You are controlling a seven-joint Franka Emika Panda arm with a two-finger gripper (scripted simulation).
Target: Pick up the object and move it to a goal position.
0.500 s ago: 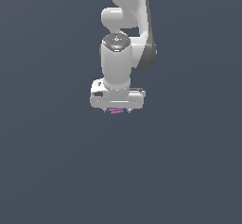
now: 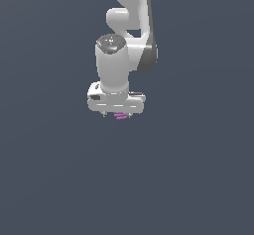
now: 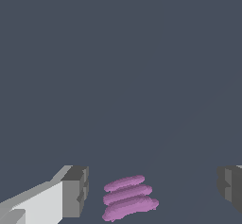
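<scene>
One white Panda arm [image 2: 126, 40] is all I am seeing in the exterior view, coming down from the top edge and folding at a rounded joint into a thick vertical wrist section with a dark grey cap. I am looking at it pointing straight down, with the flat white hand block sitting level at its lower end. I am reading the white gripper [image 2: 118, 114] as spread wide: in the wrist view the two grey-tipped fingers [image 3: 74, 191] are standing far apart, one at each side of the picture, with clear gaps to what lies between them.

I am finding the tiny magenta-purple ridged object [image 3: 128, 197] in that gap, nearer to one finger than to the other and touching neither. It is showing three short parallel bars stacked side by side. In the exterior view the same item [image 2: 120, 115] is peeking out just beneath the hand block, mostly hidden by it.

I am seeing only a uniform dark slate-grey ground [image 2: 198, 179] filling both views, flat and featureless. I cannot tell from either picture whether the object is resting on this ground or how high the fingers are hanging above it.
</scene>
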